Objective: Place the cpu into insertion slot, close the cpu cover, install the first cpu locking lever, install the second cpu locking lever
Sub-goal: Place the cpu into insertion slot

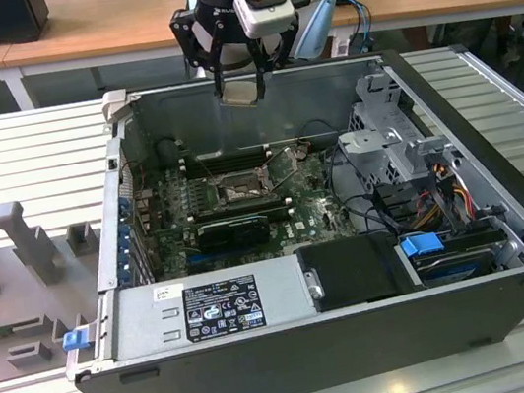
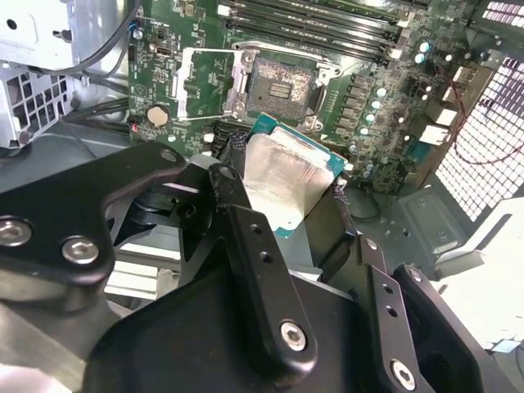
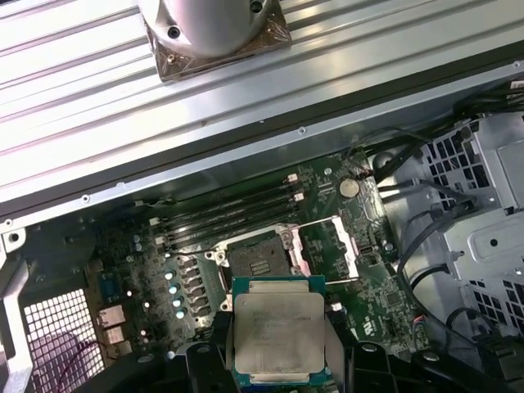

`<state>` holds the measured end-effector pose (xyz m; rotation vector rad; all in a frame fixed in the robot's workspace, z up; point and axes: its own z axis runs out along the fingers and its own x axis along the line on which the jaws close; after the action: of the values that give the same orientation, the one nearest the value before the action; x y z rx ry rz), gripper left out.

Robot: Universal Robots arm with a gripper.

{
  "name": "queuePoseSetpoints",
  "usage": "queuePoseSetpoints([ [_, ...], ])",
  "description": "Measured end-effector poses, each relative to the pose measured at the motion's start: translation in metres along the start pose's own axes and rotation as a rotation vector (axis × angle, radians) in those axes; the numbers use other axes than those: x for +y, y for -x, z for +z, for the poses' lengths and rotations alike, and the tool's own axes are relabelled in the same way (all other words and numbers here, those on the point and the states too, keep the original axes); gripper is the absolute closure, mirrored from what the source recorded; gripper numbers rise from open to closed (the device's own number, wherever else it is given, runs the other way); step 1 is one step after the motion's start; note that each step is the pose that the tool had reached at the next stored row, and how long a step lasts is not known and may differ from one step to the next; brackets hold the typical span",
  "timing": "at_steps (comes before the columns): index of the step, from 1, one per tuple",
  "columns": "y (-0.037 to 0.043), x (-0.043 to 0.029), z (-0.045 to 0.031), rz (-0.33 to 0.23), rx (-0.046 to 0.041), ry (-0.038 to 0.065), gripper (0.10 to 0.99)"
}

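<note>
The arm [image 1: 229,2] is reaching down from above, with its wrist pointing almost straight downward. The tool [image 1: 242,92] is hanging in mid-air at the arm's end. Its two black fingers [image 2: 233,201] are pressing in from opposite sides, gripping a flat square chip [image 3: 278,332] by its edges between them.

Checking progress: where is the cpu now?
The cpu sits clamped in the gripper, raised clear of the empty insertion slot; in the exterior view it hangs by the computer case's far wall.
</note>
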<state>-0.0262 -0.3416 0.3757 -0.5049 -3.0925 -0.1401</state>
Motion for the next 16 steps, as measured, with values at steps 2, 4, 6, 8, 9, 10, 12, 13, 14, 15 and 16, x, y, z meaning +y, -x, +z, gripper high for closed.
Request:
queuePoseSetpoints([
  [2,0.0000,0.0000,0.0000,0.010,-0.0009,0.000,0.553],
  [4,0.0000,0.0000,0.0000,0.021,-0.0019,0.000,0.553],
  [6,0.0000,0.0000,0.0000,0.029,-0.0026,0.001,0.553],
  [8,0.0000,0.0000,0.0001,0.037,-0.0033,0.001,0.553],
  [9,0.0000,0.0000,0.0001,0.043,-0.0038,0.001,0.553],
  [10,0.0000,0.0000,0.0001,0.049,-0.0043,0.001,0.553],
  [12,0.0000,0.0000,0.0001,0.055,-0.0048,0.001,0.553],
  [13,0.0000,0.0000,0.0001,0.059,-0.0052,0.001,0.553],
  [14,0.0000,0.0000,0.0001,0.061,-0.0054,0.001,0.553],
  [15,0.0000,0.0000,0.0001,0.064,-0.0056,0.001,0.553],
  [16,0.0000,0.0000,0.0001,0.066,-0.0058,0.001,0.553],
])
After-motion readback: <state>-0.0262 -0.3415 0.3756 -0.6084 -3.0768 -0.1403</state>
